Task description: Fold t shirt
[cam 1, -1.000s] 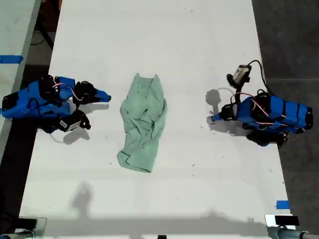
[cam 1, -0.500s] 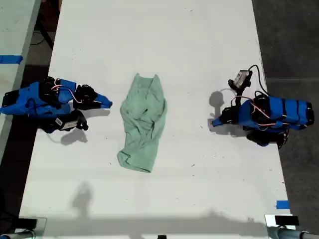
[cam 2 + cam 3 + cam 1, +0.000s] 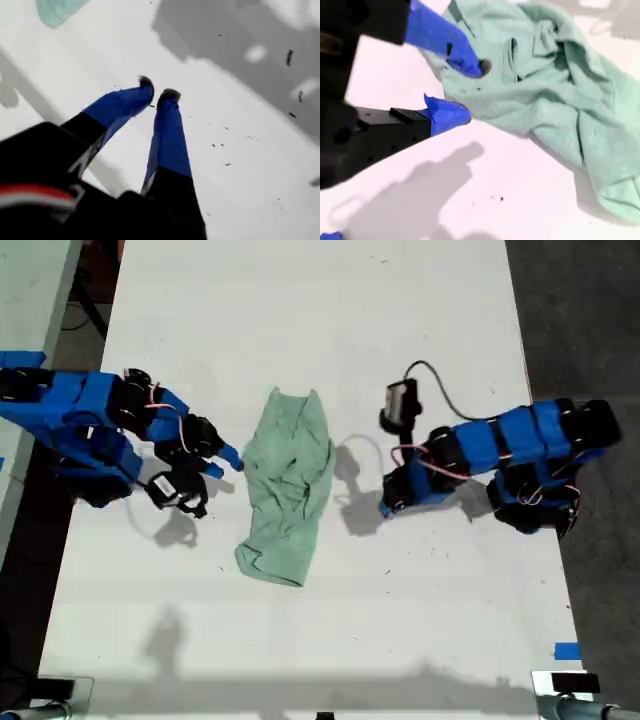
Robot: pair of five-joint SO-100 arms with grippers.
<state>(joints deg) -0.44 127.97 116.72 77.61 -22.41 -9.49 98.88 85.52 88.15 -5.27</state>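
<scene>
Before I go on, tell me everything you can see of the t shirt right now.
The t shirt is a soft, wrinkled pale mint-green cloth, bunched into a long heap on the white table, unfolded. A notch shows at its far end in the exterior view; the near end is a flattish, nearly straight edge. My second tool is open at its edge, one fingertip over the cloth; contact is unclear. My first tool, nearly closed, stands apart over bare table.
</scene>
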